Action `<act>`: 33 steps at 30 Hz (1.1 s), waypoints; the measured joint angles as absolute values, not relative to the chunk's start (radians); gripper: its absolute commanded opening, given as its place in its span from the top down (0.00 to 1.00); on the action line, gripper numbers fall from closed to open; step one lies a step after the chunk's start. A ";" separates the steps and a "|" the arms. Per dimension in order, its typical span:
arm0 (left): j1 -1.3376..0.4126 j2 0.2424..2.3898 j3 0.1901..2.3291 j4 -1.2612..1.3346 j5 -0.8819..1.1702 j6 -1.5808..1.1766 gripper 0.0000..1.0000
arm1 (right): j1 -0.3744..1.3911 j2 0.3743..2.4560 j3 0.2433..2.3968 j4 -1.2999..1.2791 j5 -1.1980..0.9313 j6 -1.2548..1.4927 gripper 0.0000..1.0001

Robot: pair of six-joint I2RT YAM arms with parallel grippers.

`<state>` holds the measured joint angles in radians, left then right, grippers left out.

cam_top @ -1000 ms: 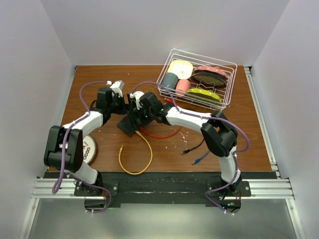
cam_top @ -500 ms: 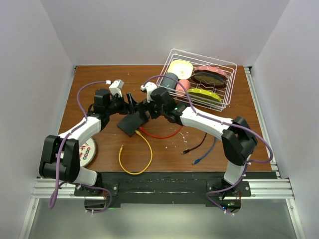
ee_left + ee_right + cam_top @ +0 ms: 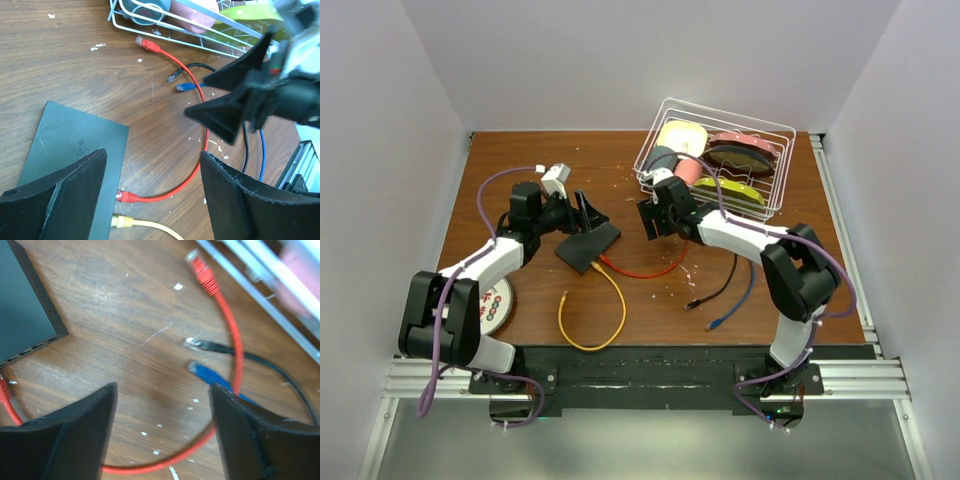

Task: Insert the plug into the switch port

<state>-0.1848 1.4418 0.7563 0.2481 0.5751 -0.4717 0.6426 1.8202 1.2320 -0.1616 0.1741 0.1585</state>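
switch [image 3: 588, 247]: black box, left of centre on the wooden table [image 3: 800, 260]. the left wrist view shows a seated red plug [image 3: 126, 196] and yellow plug [image 3: 120, 221] in its edge. loose red plug [image 3: 202, 269] beside the white basket [image 3: 786, 150]. left gripper [image 3: 584, 212] low over the switch, right gripper [image 3: 649, 216] near the basket, both spread, empty.

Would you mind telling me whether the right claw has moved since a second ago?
Yes. The right claw drew away from the switch, rightwards in the top view, toward the white wire basket.
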 measured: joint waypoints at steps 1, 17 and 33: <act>-0.185 1.442 0.755 0.249 0.577 -0.472 0.21 | 0.644 1.834 1.234 -0.160 0.173 0.157 0.28; -0.185 1.454 0.754 0.270 0.611 -0.471 0.23 | 0.646 1.955 1.269 -0.143 0.168 0.134 0.27; -0.185 1.489 0.754 0.269 0.626 -0.468 0.25 | 0.618 1.924 1.255 -0.103 0.183 0.104 0.28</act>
